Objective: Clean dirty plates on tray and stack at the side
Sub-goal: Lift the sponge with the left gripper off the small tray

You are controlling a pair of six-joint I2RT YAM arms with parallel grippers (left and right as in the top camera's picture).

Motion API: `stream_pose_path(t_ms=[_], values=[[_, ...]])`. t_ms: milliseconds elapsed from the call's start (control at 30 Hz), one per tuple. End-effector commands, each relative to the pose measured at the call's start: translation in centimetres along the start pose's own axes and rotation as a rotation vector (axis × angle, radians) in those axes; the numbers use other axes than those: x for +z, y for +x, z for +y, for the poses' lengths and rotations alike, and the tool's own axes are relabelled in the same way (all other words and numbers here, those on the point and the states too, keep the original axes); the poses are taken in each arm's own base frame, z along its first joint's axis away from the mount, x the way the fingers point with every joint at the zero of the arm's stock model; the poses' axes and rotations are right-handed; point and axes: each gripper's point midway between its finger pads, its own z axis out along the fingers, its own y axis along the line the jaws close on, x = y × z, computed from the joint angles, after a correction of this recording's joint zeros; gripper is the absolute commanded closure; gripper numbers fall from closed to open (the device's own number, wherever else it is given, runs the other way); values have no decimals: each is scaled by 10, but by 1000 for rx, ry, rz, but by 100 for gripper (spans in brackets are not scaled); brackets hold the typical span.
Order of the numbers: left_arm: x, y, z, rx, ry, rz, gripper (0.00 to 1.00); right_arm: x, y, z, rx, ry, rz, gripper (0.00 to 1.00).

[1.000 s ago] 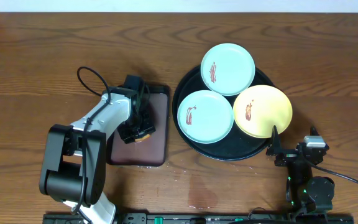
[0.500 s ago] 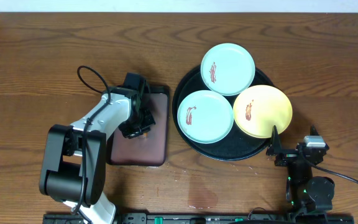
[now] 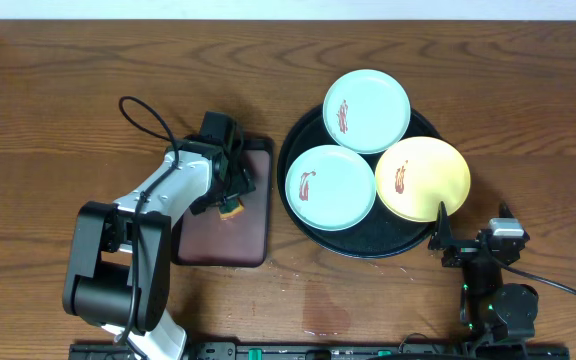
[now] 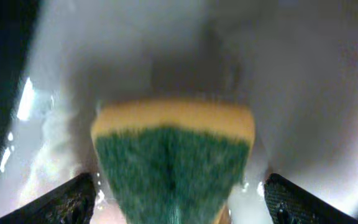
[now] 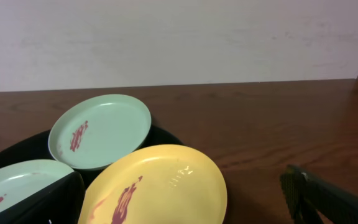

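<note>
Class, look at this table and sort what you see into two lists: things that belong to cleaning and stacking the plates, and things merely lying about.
Job: far blue plate, near blue plate, yellow plate, round black tray, sponge on the brown tray.
Lying about: brown rectangular tray, damp patch on the table.

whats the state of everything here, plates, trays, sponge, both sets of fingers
far blue plate, dirty, reddish smear
near blue plate, dirty, reddish smear
yellow plate, dirty, reddish smear
black tray, holding all three plates, none stacked
sponge, lying on the brown tray
brown tray, flat on the table
left fingers, open
right fingers, open, empty
</note>
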Motion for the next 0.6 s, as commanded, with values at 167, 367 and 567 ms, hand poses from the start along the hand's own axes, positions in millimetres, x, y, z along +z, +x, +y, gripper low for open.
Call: stream_pose_path(t_ms=[167, 367, 567], values=[[11, -12, 11, 4, -59, -67, 16, 0, 0, -3, -14, 17, -1, 1], [11, -17, 8, 1, -48, -87, 50, 0, 0, -3, -14, 17, -1, 1], [11, -17, 8, 1, -48, -87, 85, 0, 0, -4, -14, 17, -1, 1]])
